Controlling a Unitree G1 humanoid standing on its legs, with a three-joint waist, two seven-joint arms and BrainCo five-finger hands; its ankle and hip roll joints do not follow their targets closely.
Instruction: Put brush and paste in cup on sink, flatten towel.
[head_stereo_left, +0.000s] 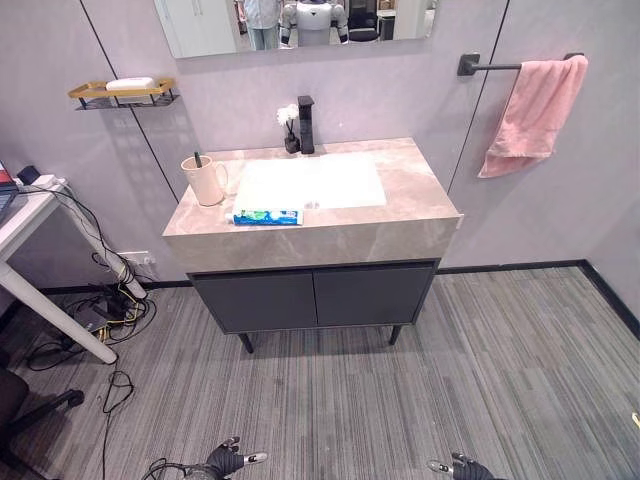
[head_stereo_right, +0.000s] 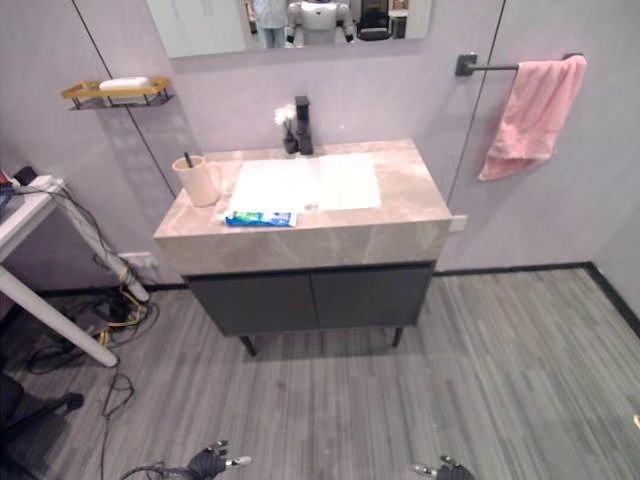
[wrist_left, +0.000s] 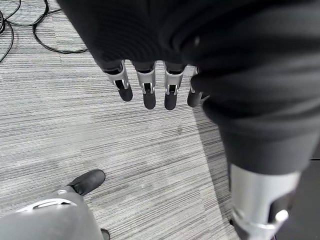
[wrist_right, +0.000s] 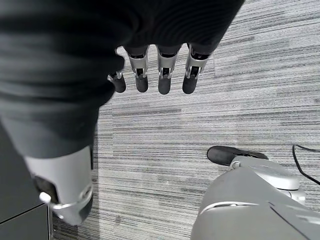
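Left eye view
Sink counter: a marble-look top (head_stereo_left: 400, 215) on a dark cabinet (head_stereo_left: 315, 297), standing against the wall, with a white basin (head_stereo_left: 310, 182) in its middle.
Cup: a pale cup (head_stereo_left: 205, 181) stands upright on the counter, to the left of the basin; a dark brush (head_stereo_left: 197, 158) stands inside it already.
Paste: a blue and green tube (head_stereo_left: 266, 216) lies flat on the counter at the front edge of the basin, just beside the cup and apart from it.
Towel: a pink towel (head_stereo_left: 532, 112) hangs bunched at the far end of a dark bar (head_stereo_left: 490, 67) on the wall, right of the sink.
Other things: a black tap (head_stereo_left: 305, 124), a small shelf (head_stereo_left: 122, 93) on the wall at the left.
Hands: the left hand (head_stereo_left: 226, 461) and the right hand (head_stereo_left: 463, 466) are low at the bottom edge, above the grey striped floor (head_stereo_left: 400, 400), well apart from the counter.

Right eye view
Same scene: nothing differs in the layout.

Left wrist view
Left hand: the fingers (wrist_left: 146, 90) point straight down and are relaxed, over the floor; they hold nothing.

Right wrist view
Right hand: the fingers (wrist_right: 163, 75) hang straight and loose in the same way; nothing is in them.
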